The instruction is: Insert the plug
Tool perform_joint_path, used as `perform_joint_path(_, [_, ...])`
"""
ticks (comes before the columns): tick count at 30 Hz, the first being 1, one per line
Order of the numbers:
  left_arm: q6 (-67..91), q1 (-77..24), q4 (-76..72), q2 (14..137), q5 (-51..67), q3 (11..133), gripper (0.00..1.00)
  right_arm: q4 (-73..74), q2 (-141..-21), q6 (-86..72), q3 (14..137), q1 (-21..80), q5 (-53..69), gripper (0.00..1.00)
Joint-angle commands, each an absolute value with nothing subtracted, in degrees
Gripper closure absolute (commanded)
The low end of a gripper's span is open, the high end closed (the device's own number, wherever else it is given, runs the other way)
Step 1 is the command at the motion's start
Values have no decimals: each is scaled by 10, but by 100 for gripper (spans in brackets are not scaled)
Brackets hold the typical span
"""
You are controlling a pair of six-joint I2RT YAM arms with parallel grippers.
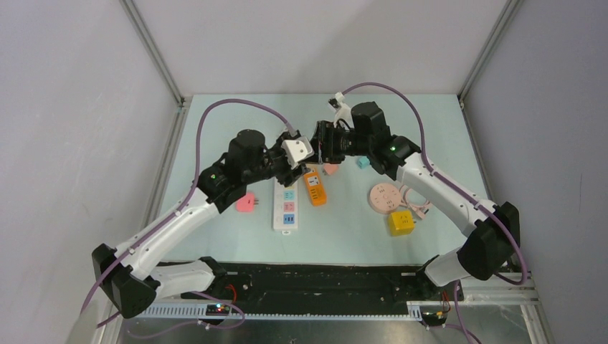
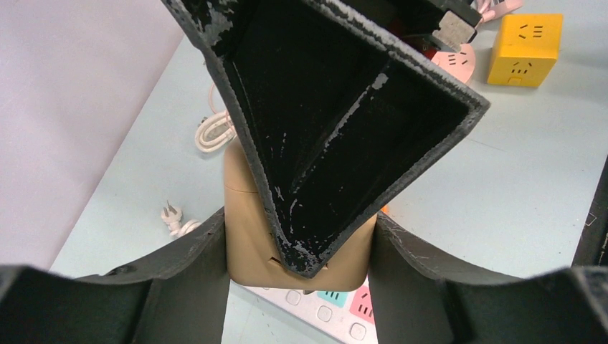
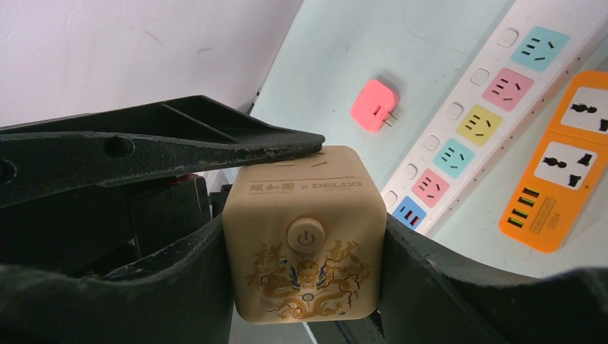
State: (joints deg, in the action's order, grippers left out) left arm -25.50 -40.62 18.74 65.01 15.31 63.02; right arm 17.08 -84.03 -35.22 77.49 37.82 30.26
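**Top view.** The cube [image 1: 297, 150] is held clear of the table, above its middle and toward the far edge. It sits between the left gripper [image 1: 285, 163] and the right gripper [image 1: 319, 147], which meet there. Below them lie the white strip [image 1: 285, 204] and, just beside it, the orange strip [image 1: 314, 188]. A pink plug [image 1: 246, 203] lies apart, toward the left edge.

**Left wrist view.** The left fingers [image 2: 190, 265] are pressed against two opposite sides of the cube, so this gripper is clenched on it. One finger of the right gripper crosses in front and hides much of the cube.

**Right wrist view.** The right fingers [image 3: 437, 279] are likewise pressed on both flanks, so this gripper also grasps the cube. The face with the power button is turned to the camera. A left finger lies along the cube's upper edge. No prongs of the cube are seen in any view.

**Assessment.** A transfer or regrip between the arms is judged to be in hand.
- One grip should be released only when the other is firm, or the cube may twist.
- The prong face should be found and turned downward.
- The cube should be squared over a free outlet of the white strip and pressed straight in.
- The strip appears unfixed and should be steadied by the freed gripper.
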Motion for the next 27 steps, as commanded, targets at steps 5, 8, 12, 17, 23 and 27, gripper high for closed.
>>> perform_joint_path(5, [-240,-410,130,625,99,621,62,185,-840,-349,804,387,292,74])
perform_joint_path(8, [-225,-410,127,621,73,624,12,189,-834,-342,804,386,281,85])
perform_joint_path(12, [-209,-410,127,614,44,626,1,205,-819,-314,805,377,248,91])
perform_joint_path(17, [-175,-410,127,602,5,631,0,240,-803,-276,808,338,227,95])
perform_joint_path(23, [-136,-405,121,595,-40,627,0,285,-796,-208,817,300,207,95])
perform_joint_path(27, [-95,-400,94,585,-76,609,0,333,-807,-150,843,300,172,94])
